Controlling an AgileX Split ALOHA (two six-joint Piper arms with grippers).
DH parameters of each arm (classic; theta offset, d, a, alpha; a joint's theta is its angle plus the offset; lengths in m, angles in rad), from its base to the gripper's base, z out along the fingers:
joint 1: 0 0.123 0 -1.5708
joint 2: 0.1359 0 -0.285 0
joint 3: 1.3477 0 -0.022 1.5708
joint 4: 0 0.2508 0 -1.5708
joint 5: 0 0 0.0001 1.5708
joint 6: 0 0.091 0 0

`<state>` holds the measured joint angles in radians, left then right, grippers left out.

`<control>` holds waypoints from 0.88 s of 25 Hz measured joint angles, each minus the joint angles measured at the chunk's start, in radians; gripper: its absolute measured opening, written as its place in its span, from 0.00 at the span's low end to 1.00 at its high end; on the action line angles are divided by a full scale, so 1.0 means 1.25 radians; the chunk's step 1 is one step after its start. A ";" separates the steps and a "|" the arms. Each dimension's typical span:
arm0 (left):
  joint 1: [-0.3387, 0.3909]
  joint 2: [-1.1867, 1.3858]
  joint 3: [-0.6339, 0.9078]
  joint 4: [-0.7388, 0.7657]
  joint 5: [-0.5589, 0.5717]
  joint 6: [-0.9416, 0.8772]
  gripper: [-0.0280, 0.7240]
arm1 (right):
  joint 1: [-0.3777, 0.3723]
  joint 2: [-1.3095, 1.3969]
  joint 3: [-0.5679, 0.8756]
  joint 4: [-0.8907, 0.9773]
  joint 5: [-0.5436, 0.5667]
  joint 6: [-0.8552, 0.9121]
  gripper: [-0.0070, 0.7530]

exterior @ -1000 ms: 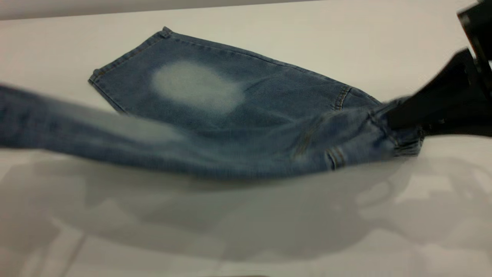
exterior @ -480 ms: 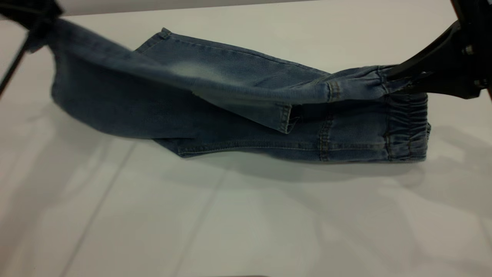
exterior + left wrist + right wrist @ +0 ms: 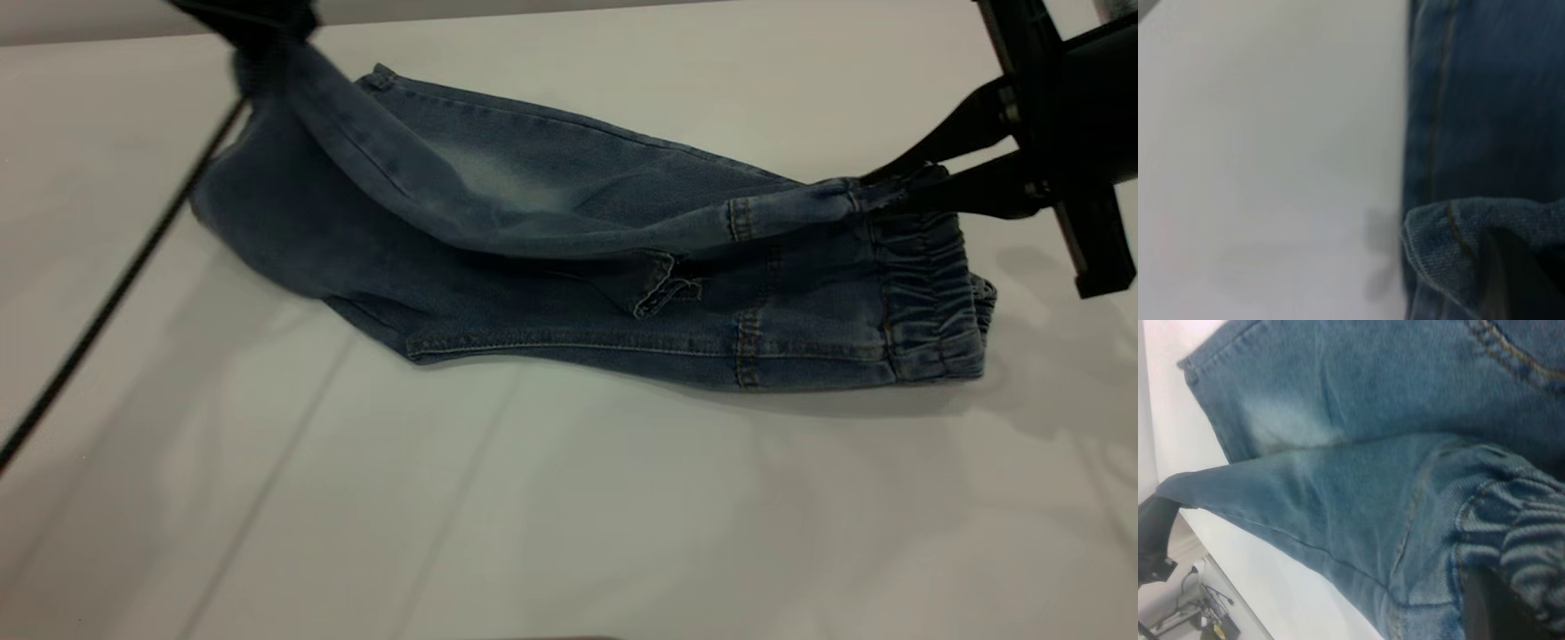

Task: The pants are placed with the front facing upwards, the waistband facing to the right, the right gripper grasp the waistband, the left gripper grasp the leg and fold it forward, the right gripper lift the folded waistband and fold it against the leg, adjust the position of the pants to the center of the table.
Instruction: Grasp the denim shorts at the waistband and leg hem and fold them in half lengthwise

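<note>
Exterior: low, close, angled down across the table (image 3: pixel 569 498). Wrists: pressed near the pants (image 3: pixel 622 267), shared by all three.

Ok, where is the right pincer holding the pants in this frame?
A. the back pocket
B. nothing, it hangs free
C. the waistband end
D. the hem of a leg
C: the right pincer is shut on the gathered waistband end of the pants, lifting that edge off the table.

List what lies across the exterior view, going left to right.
braided cord → left gripper holding the raised leg hem → faded patch on the pants → waistband → right gripper pinching the waistband's upper edge.
</note>
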<state>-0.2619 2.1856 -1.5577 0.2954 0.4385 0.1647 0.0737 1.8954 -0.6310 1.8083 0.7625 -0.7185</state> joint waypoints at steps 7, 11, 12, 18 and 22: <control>-0.017 0.097 -0.110 0.001 0.007 -0.003 0.06 | -0.048 0.016 -0.036 0.000 -0.028 0.035 0.08; -0.015 0.118 -0.124 0.002 0.008 -0.004 0.06 | -0.103 0.016 -0.037 0.000 -0.033 0.043 0.08; -0.015 0.122 -0.125 0.002 0.004 -0.005 0.06 | -0.111 0.016 -0.037 0.000 -0.035 0.049 0.08; -0.015 0.138 -0.125 0.008 -0.010 -0.069 0.06 | -0.117 0.016 -0.037 0.000 -0.040 0.062 0.09; -0.015 0.139 -0.125 0.020 -0.035 -0.107 0.08 | -0.117 0.016 -0.037 0.000 -0.046 0.068 0.09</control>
<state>-0.2810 2.3589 -1.7143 0.3202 0.3944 0.0308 -0.0726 1.9152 -0.6768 1.8083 0.7048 -0.6339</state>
